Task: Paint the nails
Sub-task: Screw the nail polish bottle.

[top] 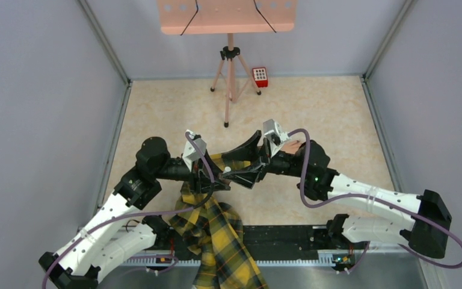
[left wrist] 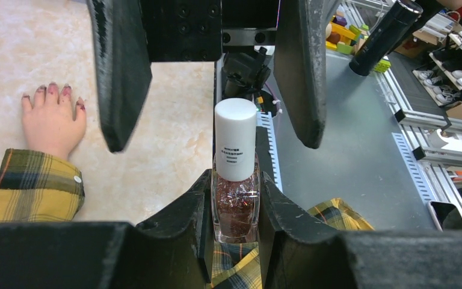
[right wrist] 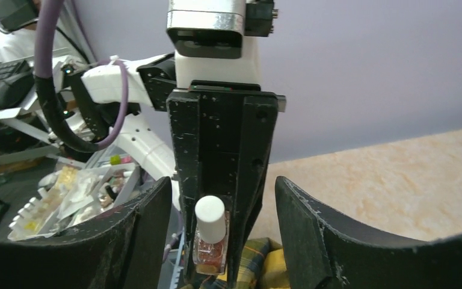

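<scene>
Left gripper (left wrist: 234,186): clamped on the glass body of the polish bottle (left wrist: 236,211), with the white cap (left wrist: 236,135) sticking out clear of the fingertips. Right gripper (right wrist: 221,198): jaws apart, one on each side of the cap, with daylight on both sides in both wrist views, so no contact. The two grippers meet nose to nose over the middle of the surface (left wrist: 12,48). The bottle's long axis runs roughly upright across the left gripper's fingers, cap end up. How far it tilts from upright I cannot tell. I judge the step in hand to be taking the cap, and whatever brush it carries, off the bottle. That move turns on the cap being centred between the right jaws, and it looks roughly so. Both arms are folded inward, with their wrists brought together above the plaid sleeve (top: 216,235). The nails (left wrist: 53,88), dark red and patchy, are on the mannequin hand (left wrist: 51,123). The hand lies palm down on the surface, fingers pointing away from the left wrist camera, to the left of the bottle and well apart from it. No nail is within reach of a brush yet.
</scene>
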Motion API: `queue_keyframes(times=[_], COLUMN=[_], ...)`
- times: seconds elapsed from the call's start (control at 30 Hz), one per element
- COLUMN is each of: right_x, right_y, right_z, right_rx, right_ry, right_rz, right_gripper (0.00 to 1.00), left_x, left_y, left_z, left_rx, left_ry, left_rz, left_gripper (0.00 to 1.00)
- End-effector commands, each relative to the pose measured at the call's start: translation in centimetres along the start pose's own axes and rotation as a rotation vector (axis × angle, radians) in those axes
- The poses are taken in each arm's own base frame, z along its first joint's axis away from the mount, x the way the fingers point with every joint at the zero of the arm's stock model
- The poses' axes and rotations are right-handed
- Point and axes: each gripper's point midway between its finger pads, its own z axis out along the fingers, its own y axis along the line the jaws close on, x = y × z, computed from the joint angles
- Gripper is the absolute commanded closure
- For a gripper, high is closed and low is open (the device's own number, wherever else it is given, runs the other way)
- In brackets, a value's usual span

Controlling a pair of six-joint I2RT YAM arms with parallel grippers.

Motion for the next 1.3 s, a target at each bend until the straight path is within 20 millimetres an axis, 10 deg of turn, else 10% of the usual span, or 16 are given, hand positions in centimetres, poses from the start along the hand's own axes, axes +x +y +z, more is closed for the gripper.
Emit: queue_keyframes(times=[0.0, 0.23, 0.47, 1.27], right_x=[-1.1, -0.5, -0.2, 8.0], right_y=[2.3, 3.0, 2.6, -10.9], right_z=[0.5, 0.9, 1.2, 6.6], right_rx=[-0.147, -0.208, -0.195, 0.629], right_ry=[-0.048, -0.025, -0.023, 0.075], right_rz=[-0.004, 0.02, 0.036, 0.421], right_gripper=[0.4, 0.53, 1.0, 1.0], left_x=[-1.5, -1.6, -1.9, -1.3], left_y=[-1.3, -1.4, -0.3, 13.3], left_z=[0.0, -0.1, -0.2, -7.5], left_rx=[0.065, 0.066, -0.016, -0.933], left_ry=[-0.033, -0.037, -0.057, -0.067], left_rz=[0.06, 0.063, 0.082, 0.024], left_gripper=[1.0, 1.0, 1.0, 1.0])
